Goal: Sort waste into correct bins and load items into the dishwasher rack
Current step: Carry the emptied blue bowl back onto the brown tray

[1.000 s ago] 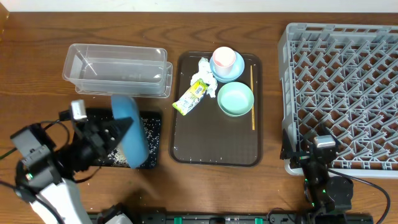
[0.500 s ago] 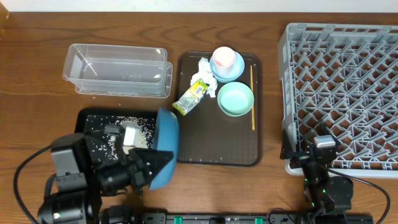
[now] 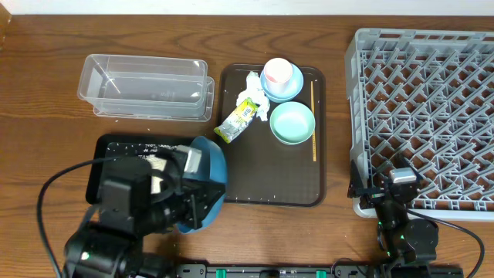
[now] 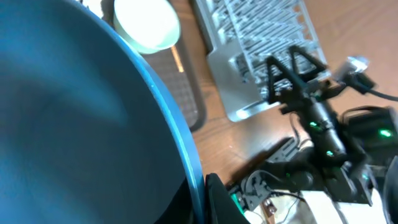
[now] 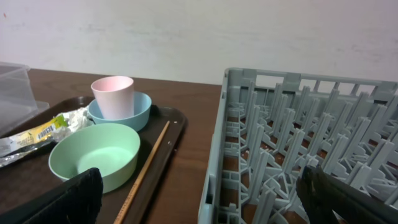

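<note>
My left gripper (image 3: 193, 202) (image 4: 204, 198) is shut on the rim of the large blue plate-bowl (image 3: 210, 176) (image 4: 74, 106), held on edge between the black tray (image 3: 108, 148) and the brown serving tray (image 3: 270, 189). Rice grains (image 3: 148, 148) lie scattered in the black tray, partly hidden by my arm. The clear tub (image 3: 147, 85) stands behind it. On the serving tray are tissue (image 3: 253, 83), the wrapper (image 3: 238, 120), the pink cup (image 3: 276, 71) (image 5: 114, 94) in the pale-blue bowl (image 3: 287, 89) (image 5: 134, 112), the mint-green bowl (image 3: 292, 123) (image 5: 93, 155) and the chopstick (image 3: 312, 120) (image 5: 146, 171). My right gripper (image 3: 390, 193) (image 5: 211, 208) is open and empty at the rack's (image 3: 424, 116) (image 5: 298, 155) front left corner.
The grey rack stands on the right side of the table, short of its right edge. The clear tub holds nothing that I can see. Bare wood shows between the serving tray and the rack (image 3: 338, 131). Cables run along the front edge by both arm bases.
My left arm has swung the blue plate-bowl from over the black tray rightwards to the serving tray's left edge. Rice now lies in the black tray. The right arm has not moved.
</note>
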Tool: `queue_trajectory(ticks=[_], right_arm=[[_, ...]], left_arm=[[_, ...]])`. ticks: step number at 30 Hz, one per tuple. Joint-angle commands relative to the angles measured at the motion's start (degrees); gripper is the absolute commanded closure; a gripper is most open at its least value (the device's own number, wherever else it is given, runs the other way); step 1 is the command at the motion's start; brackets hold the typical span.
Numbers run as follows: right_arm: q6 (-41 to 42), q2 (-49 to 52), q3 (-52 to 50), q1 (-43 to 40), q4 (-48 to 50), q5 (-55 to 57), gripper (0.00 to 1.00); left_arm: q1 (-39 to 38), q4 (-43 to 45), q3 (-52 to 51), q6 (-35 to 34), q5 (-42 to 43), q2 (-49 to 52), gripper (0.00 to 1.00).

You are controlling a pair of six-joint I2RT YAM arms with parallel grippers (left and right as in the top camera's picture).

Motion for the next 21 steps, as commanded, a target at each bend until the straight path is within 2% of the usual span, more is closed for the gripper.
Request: queue_trajectory(ticks=[1, 9, 16, 21], right_arm=[[-0.8, -0.2, -0.1, 0.6, -0.2, -0.2, 0.01], [-0.8, -0.2, -0.1, 0.6, -0.2, -0.2, 0.01], [-0.8, -0.2, -0.1, 0.6, -0.2, -0.2, 0.01], [-0.8, -0.2, -0.1, 0.6, -0.2, -0.2, 0.01]], left_arm=[[-7.5, 2.4, 0.8, -6.7, -12.5, 3.3, 0.94], [-26.7, 7.9, 0.8, -13.9, -33.7, 15.4, 0.94], [-36.7, 21.2, 0.8, -11.4, -34.5, 23.1, 0.94], [-38.5, 23.2, 0.8, -11.5, -40.0, 28.7, 0.94]])
